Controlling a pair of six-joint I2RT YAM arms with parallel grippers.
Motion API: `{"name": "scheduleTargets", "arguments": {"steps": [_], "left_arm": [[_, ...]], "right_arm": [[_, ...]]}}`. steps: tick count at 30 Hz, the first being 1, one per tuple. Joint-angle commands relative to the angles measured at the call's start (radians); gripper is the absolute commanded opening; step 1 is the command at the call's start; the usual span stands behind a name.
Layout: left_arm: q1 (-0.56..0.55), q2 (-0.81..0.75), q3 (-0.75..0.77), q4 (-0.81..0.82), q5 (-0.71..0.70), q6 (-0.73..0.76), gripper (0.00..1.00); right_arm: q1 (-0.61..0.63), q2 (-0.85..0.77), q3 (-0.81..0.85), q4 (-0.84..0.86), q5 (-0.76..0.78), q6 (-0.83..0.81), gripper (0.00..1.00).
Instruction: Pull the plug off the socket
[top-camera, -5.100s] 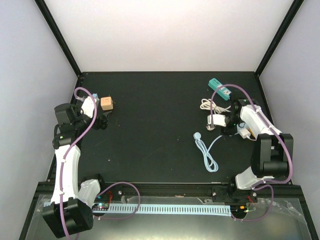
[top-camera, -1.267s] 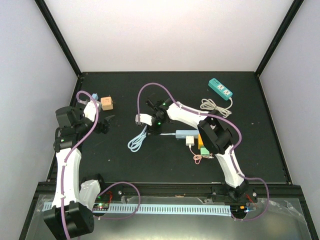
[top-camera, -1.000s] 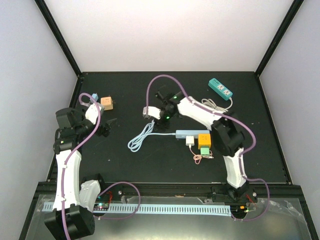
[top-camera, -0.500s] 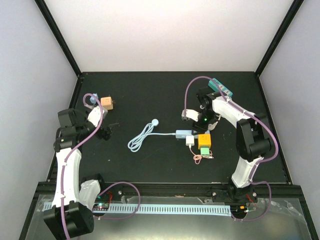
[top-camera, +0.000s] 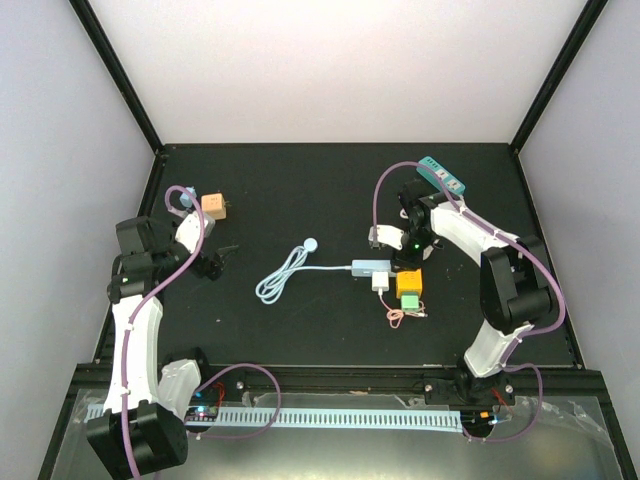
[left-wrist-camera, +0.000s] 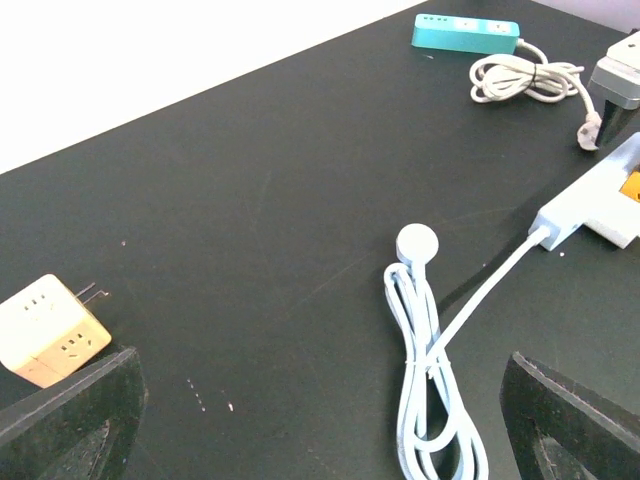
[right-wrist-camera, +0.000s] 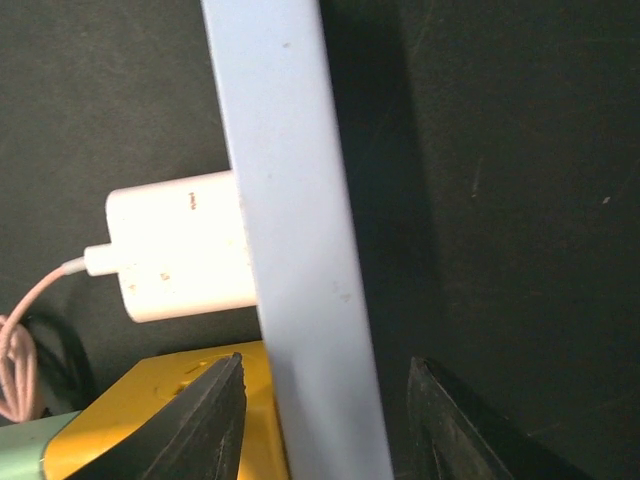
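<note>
Right arm reaches in over mid-table. My right gripper (right-wrist-camera: 325, 365) sits above the light blue power strip (right-wrist-camera: 290, 200). The jaws are partly open and straddle it, one finger (right-wrist-camera: 215, 420) on the plug side, the other on the far side. Dark table shows between the strip and the far finger, and a sliver of yellow shows on the near side, so I am not clamped on anything.

The white charger plug (right-wrist-camera: 180, 260) is seated in the side of the strip, body flush against it. A thin pink cable (right-wrist-camera: 20, 335) leaves its outer end. Just beside it on the same side is a yellow cube adaptor (right-wrist-camera: 190, 405), touching the strip.

From the top view, the strip lies roughly across the black table (top-camera: 300, 190). Its pale blue cord (top-camera: 283, 275) is coiled off to the left, and a small white disc (top-camera: 312, 243) lies at the coil's upper end.

My left gripper (left-wrist-camera: 320, 400) is spread wide and holds nothing. It is at the left side, well apart from the strip. A peach cube adaptor (left-wrist-camera: 50, 330) lies near it.

At the far right there is a teal power strip (top-camera: 441, 177) with a bundled white cord (left-wrist-camera: 525, 78).
</note>
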Motion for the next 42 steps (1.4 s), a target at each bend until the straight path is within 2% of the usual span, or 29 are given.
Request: {"name": "scheduleTargets", "arguments": {"steps": [1,5,11,17,30,42], "left_arm": [[-0.007,-0.008,-0.001,0.023,0.035,-0.009,0.99],[-0.007,-0.007,-0.005,0.028,0.034,-0.012,0.99],[-0.007,-0.007,-0.010,0.034,0.032,-0.015,0.99],[-0.007,-0.005,-0.020,0.041,0.039,-0.019,0.99],[-0.007,-0.004,-0.028,0.038,0.038,-0.023,0.99],[-0.007,-0.005,-0.025,0.036,0.043,-0.024,0.99]], "right_arm": [[0.002,-0.037,-0.017,0.080,0.032,0.004,0.47],[0.013,-0.048,-0.041,0.116,0.052,-0.009,0.47],[0.013,-0.042,-0.052,0.087,0.050,-0.044,0.43],[0.017,-0.070,-0.062,0.050,0.016,-0.069,0.44],[0.067,-0.038,-0.099,0.123,0.096,-0.037,0.44],[0.068,-0.011,-0.112,0.213,0.166,-0.014,0.34]]}}
